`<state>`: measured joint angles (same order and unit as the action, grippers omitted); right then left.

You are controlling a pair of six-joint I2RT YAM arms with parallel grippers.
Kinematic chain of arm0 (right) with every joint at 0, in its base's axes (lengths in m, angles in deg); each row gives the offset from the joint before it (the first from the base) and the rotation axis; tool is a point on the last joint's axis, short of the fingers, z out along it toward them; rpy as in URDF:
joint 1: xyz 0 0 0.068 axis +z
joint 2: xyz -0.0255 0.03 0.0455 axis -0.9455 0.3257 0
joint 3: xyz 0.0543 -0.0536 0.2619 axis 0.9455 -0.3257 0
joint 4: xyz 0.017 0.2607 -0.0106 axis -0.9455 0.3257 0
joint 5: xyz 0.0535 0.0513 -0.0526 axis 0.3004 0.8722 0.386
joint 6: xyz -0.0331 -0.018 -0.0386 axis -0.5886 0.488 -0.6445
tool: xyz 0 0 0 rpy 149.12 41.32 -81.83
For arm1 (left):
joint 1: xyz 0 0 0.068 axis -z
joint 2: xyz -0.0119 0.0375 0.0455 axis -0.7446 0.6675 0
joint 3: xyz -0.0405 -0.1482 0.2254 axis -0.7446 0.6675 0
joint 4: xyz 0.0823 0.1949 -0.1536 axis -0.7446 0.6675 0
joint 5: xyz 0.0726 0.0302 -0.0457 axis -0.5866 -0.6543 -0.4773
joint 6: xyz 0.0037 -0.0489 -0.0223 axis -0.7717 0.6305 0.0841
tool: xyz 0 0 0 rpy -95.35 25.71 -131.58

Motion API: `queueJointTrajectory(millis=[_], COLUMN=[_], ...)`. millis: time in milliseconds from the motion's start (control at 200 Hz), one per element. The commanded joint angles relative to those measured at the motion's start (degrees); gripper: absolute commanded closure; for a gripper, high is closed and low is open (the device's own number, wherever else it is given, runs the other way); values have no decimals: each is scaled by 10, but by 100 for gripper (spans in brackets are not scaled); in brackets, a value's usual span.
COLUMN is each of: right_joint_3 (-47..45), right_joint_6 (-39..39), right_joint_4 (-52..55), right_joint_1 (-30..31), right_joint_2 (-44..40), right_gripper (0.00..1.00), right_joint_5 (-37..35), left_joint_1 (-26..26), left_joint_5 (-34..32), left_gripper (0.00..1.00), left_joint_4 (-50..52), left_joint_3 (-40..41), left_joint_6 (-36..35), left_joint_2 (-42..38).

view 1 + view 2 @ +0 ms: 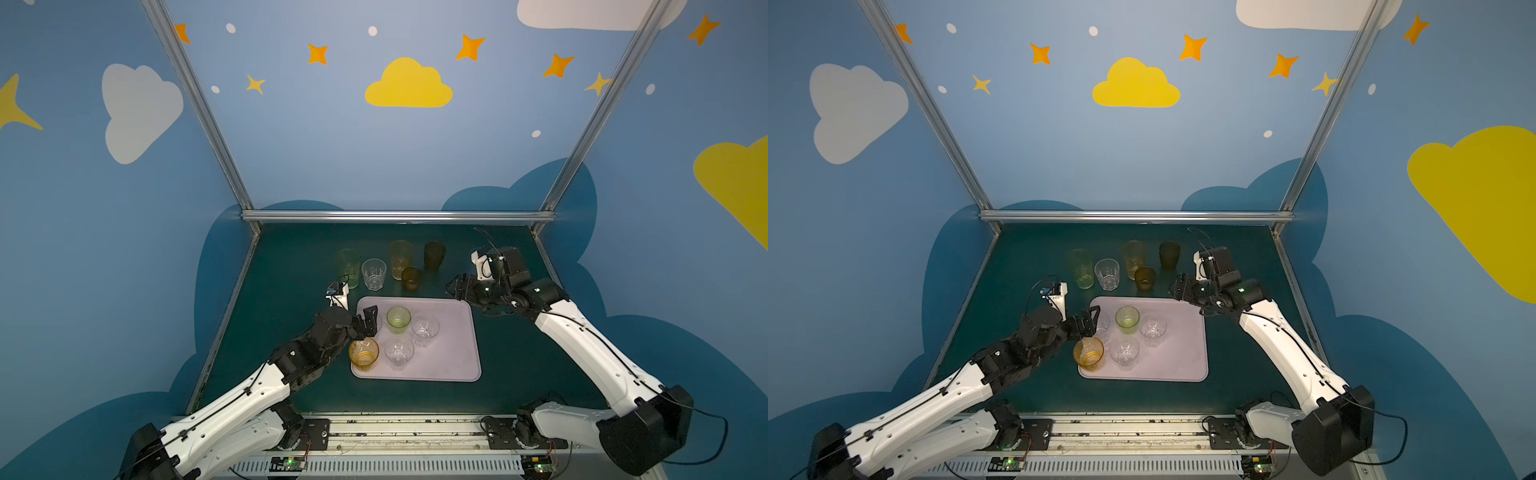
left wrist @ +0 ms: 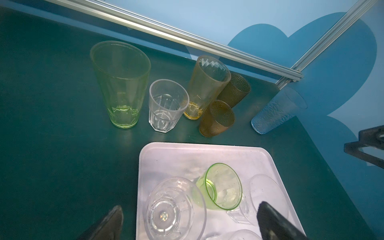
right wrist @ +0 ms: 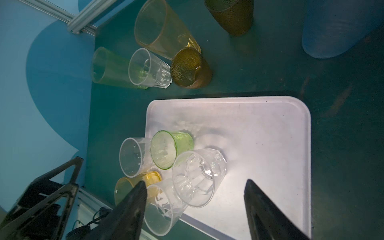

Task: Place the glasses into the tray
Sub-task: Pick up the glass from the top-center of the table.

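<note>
Left gripper [image 1: 370, 322] is spread wide and empty over the tray's left edge. A clear faceted tumbler [image 2: 175, 209] sits beneath it, half hidden from above. The smooth pink-lilac tray [image 1: 453, 353] carries five of the glasses: amber tumbler [image 1: 363, 353], green tumbler [image 1: 399, 319], three clear. Six stand behind on the table: tall green glass [image 1: 348, 268], tall amber glass [image 1: 401, 259], two dimpled brown. The frosted pale blue glass [image 2: 276, 112] is masked by my right arm. Right gripper [image 3: 195, 183] is parted and empty.
</note>
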<state>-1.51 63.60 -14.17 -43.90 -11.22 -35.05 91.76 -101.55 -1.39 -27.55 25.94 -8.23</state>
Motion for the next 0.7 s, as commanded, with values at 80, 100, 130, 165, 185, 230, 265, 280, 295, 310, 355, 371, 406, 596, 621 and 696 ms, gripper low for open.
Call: queueJointTrajectory(millis=[80,100,130,165,185,230,265,280,295,310,355,371,406,596,621,696], right_joint_3=[35,39,45,48,51,54,55,54,54,54,53,52,52,85,95,119], right_joint_6=[-31,-31,-30,-27,-24,-21,-20,-20,-18,-17,-12,-10,-4,-3,-7,-12], right_joint_4=[20,21,21,21,21,18,12,8,5,1,-11,-14,-24,-51,-49,-40], right_joint_1=[19,21,22,24,25,27,28,29,30,31,34,34,37,49,50,52], right_joint_2=[35,39,42,48,51,59,64,67,70,73,82,85,94,157,167,197], right_gripper=[39,39,40,42,43,45,47,48,49,50,53,53,53,58,58,57], right_joint_5=[-43,-43,-45,-49,-51,-56,-58,-58,-58,-58,-58,-58,-58,-48,-49,-57], left_joint_1=[-5,-5,-6,-6,-7,-7,-8,-8,-9,-10,-14,-14,-17,-24,-24,-26], left_joint_5=[-29,-29,-30,-28,-27,-26,-25,-25,-26,-26,-25,-24,-20,17,21,28], left_gripper=[0,0,0,0,0,0,0,0,0,0,0,0,0,0,0,0], left_joint_4=[-24,-28,-36,-44,-50,-59,-65,-68,-70,-72,-76,-78,-82,-117,-128,-150], left_joint_3=[-14,-13,-10,-5,-3,2,6,8,10,12,17,19,23,62,72,89], left_joint_6=[0,1,1,0,-2,-10,-18,-20,-23,-26,-31,-34,-40,-56,-56,-54], left_joint_2=[12,13,13,13,12,13,12,12,12,12,9,8,4,-22,-25,-26])
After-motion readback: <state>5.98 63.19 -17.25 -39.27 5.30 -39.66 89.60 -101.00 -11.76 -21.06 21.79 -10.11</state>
